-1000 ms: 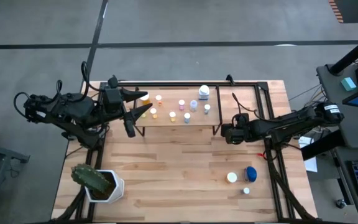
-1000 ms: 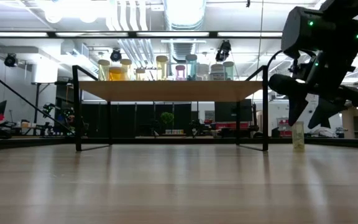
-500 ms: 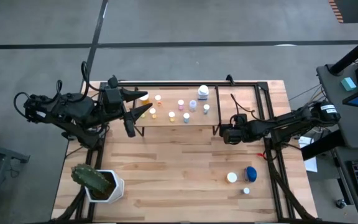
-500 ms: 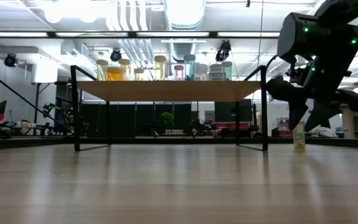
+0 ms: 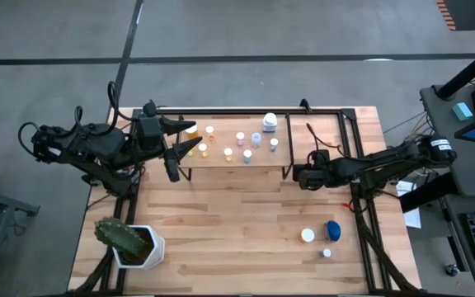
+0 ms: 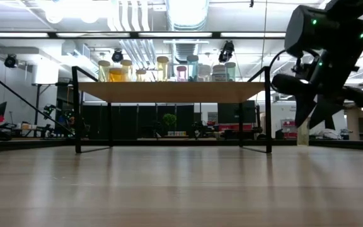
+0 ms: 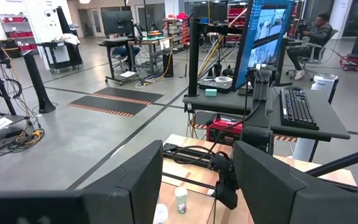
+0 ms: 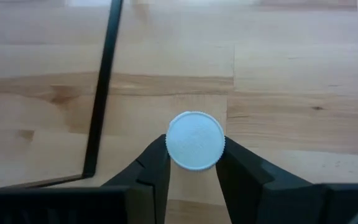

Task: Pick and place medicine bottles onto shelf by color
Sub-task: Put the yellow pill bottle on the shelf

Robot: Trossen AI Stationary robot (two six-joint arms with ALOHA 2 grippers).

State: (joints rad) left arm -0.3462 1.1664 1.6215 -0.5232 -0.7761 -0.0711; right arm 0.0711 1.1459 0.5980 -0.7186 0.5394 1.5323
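The shelf [image 5: 237, 157] stands at the table's far middle with several small bottles [image 5: 240, 138] on its top. It also shows in the low view [image 6: 172, 92]. My right gripper [image 5: 302, 176] is beside the shelf's right legs, shut on a white-capped, pale-bodied bottle [image 8: 195, 140]. My left gripper [image 5: 186, 139] is open and empty at the shelf's left end. Its wrist view shows two shelf bottles [image 7: 180, 200] ahead of its fingers. A wider blue bottle [image 5: 332, 229] and two small white ones [image 5: 307, 235] stand on the table at the near right. My right gripper pinches the bottle by the rim of its white cap [image 8: 171, 155], one finger on each side. The fingers come from above, pointing down. The bottle hangs upright below the fingers, and its body [image 6: 303, 133] looks a little clear of the table.
A white pot with a green cactus [image 5: 130, 242] stands at the table's near left corner. The shelf's thin black legs [image 8: 101, 93] are close beside my right gripper. Bare wood lies between the shelf and the near edge.
My right gripper has dipped down toward the table over the pale bottle and come up again. The bottle, which stood on the table beside the shelf's right legs, now sits a little higher.
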